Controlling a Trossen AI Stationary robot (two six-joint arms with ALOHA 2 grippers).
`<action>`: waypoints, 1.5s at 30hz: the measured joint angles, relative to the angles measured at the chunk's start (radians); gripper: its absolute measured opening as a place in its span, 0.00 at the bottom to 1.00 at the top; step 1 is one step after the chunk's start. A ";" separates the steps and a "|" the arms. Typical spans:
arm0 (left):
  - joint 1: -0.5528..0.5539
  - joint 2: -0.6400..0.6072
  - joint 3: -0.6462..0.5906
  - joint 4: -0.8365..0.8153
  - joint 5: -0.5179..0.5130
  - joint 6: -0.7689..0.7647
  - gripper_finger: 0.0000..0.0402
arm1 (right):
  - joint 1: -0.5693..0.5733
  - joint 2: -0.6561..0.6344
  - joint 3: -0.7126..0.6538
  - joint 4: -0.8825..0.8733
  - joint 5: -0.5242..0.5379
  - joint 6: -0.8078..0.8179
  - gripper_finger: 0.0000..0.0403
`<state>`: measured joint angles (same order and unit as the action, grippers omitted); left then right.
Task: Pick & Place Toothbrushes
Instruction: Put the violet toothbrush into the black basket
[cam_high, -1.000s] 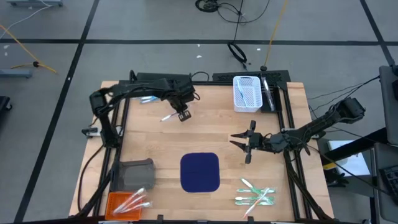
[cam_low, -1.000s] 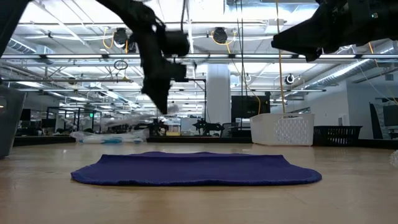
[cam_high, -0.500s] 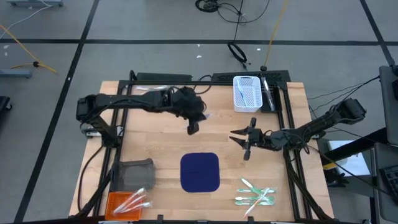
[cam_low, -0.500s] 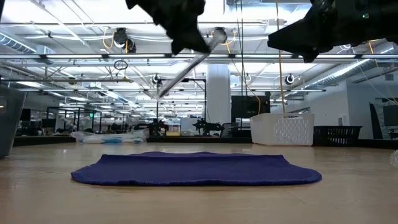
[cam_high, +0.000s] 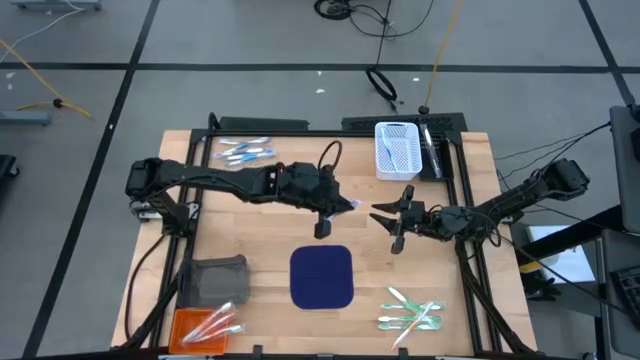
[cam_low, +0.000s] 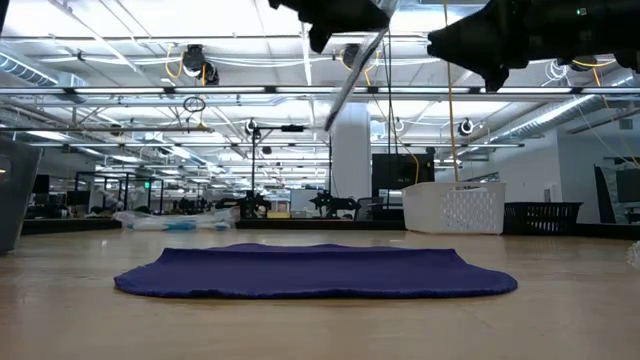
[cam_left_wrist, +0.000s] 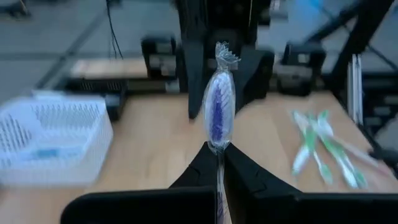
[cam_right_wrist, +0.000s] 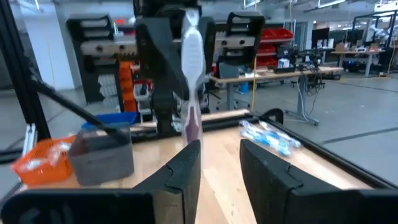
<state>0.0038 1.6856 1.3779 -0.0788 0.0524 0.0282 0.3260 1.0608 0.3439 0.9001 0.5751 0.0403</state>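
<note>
A: Nearest the low camera, flat on the wooden table (cam_high: 250, 220): the navy square cloth mat (cam_low: 315, 272), nothing on it. State of the arms above it?

B: The left gripper (cam_high: 327, 213) hangs over the far edge of the mat, fingers pinched tight on one wrapped purple-and-white plastic toothbrush (cam_left_wrist: 219, 112). In the low view the stick hangs slantwise below the gripper, well above the mat. In the left wrist view the long axis runs straight out from the fingertips toward the other arm.

A: And the right gripper (cam_high: 393, 222)?

B: Fingers parted, holding nothing, tips turned toward the left arm. In the right wrist view the brush (cam_right_wrist: 191, 68) stands just beyond the gap between its fingers. So the brush lies between the two grippers, its free end toward the right one; judged a handover or a drop near the mat.

A: Farther back?

B: White slotted plastic basket (cam_high: 396, 149) at the far edge; a loose cluster of blue-and-white brushes (cam_high: 244, 152) at the far left.

A: Change from the earlier frames?

B: A second ago the left gripper was beside that far-left cluster. It has swung to the table's centre with the brush. The right arm has hardly moved.
</note>
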 joint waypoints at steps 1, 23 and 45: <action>-0.006 0.007 0.002 0.022 -0.011 0.001 0.01 | 0.000 0.000 0.000 0.008 0.000 0.000 0.26; -0.039 0.163 0.000 0.247 -0.064 0.007 0.00 | 0.000 -0.001 0.000 0.066 -0.002 -0.027 0.26; -0.045 0.127 0.001 0.228 -0.158 0.031 0.00 | 0.001 0.000 0.000 0.059 -0.001 -0.079 0.26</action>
<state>-0.0409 1.8124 1.3785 0.1490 -0.1059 0.0597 0.3267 1.0607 0.3443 0.9587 0.5738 -0.0387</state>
